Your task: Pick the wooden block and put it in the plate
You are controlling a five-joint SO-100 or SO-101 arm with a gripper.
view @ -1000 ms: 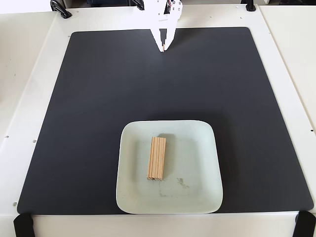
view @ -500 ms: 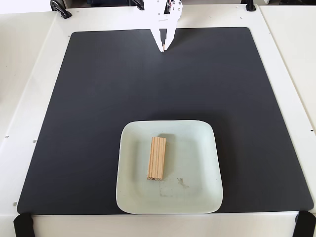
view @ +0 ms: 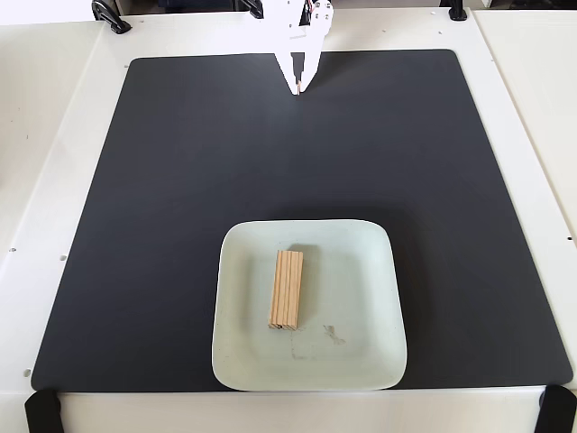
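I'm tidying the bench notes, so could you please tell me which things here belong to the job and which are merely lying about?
Job: wooden block, lying in the plate; gripper, closed and empty.
Lying about: black mat; black clamps at the table edge.

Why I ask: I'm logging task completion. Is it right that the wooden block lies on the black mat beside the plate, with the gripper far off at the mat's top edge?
Not quite. The fixed view shows the wooden block lying in the plate, not on the black mat beside it. The rest holds: the gripper is far off at the mat's top edge.
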